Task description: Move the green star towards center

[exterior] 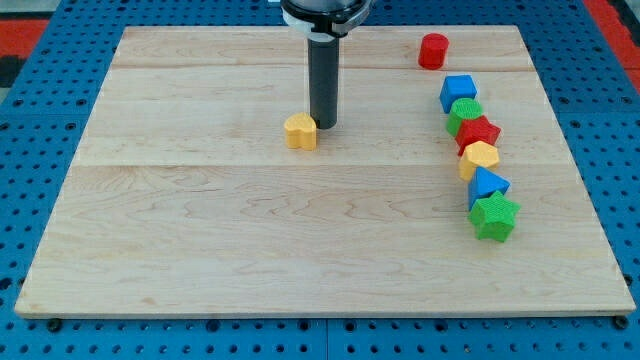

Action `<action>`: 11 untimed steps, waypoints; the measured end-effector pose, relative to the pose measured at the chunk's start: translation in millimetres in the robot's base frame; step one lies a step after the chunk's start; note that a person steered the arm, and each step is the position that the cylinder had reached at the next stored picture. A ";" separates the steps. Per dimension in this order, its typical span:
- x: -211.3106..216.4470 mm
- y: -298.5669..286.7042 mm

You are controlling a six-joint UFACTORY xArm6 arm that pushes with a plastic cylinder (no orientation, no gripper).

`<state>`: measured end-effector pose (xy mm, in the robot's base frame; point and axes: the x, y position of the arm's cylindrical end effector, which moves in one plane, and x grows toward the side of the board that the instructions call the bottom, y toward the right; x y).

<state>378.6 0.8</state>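
The green star (494, 216) lies at the bottom end of a curved row of blocks near the view's right side of the wooden board (200, 240). My tip (323, 124) rests on the board above the board's centre, touching or nearly touching the right side of a yellow heart-shaped block (300, 131). The tip is far to the left of the green star.
Above the green star the row runs upward: a blue triangle (486, 185), a yellow hexagon (480, 158), a red star (478, 132), a green round block (464, 111), a blue cube (458, 92). A red cylinder (433, 50) stands alone near the top.
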 end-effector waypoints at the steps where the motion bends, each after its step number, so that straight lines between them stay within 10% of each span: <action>1: 4.1 32.2; 5: 194.6 126.3; 7: 172.6 251.6; 11: 154.6 88.9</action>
